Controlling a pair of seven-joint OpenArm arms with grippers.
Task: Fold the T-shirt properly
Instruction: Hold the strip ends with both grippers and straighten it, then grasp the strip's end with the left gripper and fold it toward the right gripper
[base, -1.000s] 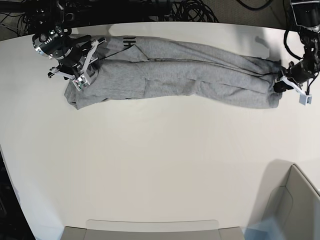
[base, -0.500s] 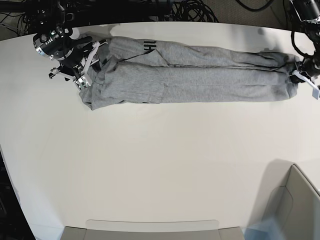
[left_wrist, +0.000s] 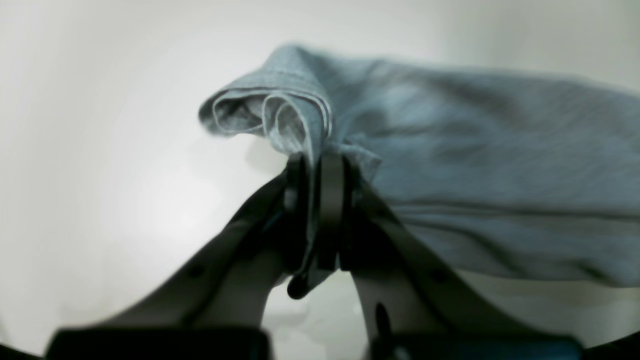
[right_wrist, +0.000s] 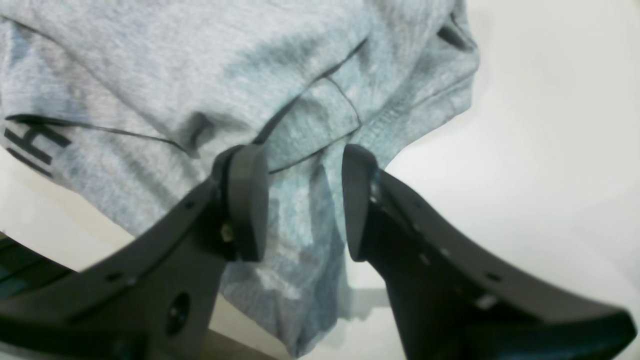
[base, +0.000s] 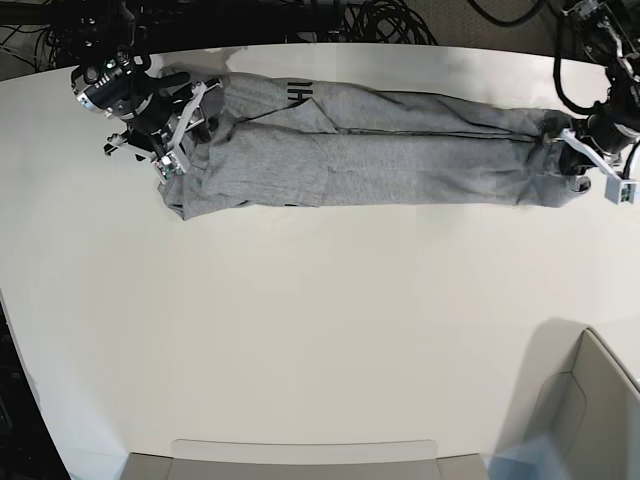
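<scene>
- The T-shirt is lying as a long narrow band across the far side of the worktop, its long axis running straight from one of my arms to the other.
- My left gripper is pinching the bunched hem end, jaws together on the cloth.
- My right gripper is hovering above the opposite end near the black lettering, jaws standing apart with nothing between them, not clamping.
- I am judging the next fold to run end to end along that axis; each arm is sitting at its own end.
</scene>
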